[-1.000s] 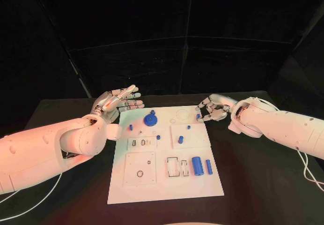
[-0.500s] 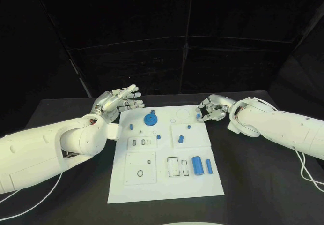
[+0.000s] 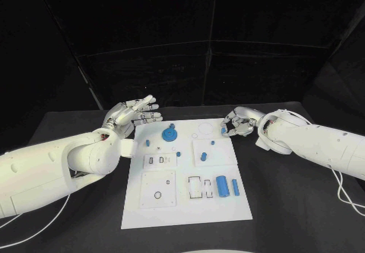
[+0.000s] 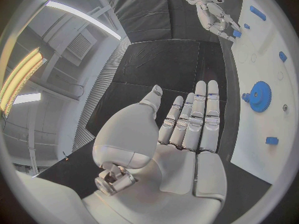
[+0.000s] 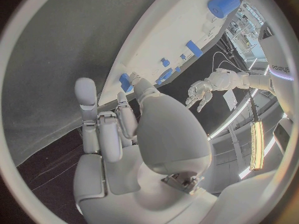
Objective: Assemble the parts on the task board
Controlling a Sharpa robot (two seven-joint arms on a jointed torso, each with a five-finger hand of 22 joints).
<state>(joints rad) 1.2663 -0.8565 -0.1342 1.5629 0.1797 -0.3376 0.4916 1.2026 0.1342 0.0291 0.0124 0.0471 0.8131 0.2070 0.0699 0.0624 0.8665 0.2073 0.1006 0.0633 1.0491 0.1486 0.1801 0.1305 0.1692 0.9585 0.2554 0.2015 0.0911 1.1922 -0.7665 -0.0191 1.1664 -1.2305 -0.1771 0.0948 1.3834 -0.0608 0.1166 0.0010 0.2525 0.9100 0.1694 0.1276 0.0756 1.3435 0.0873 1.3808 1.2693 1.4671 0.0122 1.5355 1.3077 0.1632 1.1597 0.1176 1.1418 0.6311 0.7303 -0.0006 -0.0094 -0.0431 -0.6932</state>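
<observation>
Nothing has moved noticeably. Left hand (image 3: 133, 113) hovers spread beside the white board (image 3: 182, 211); right hand (image 3: 237, 125) pinches a small blue part (image 3: 223, 131) at the board's far edge, near the right corner.

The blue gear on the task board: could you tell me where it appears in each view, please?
Head view: blue gear at the task board's far left.
Left wrist view: beyond the left hand, on the board.
Right wrist view: cannot tell it apart.
Shared landmark: right hand.
</observation>
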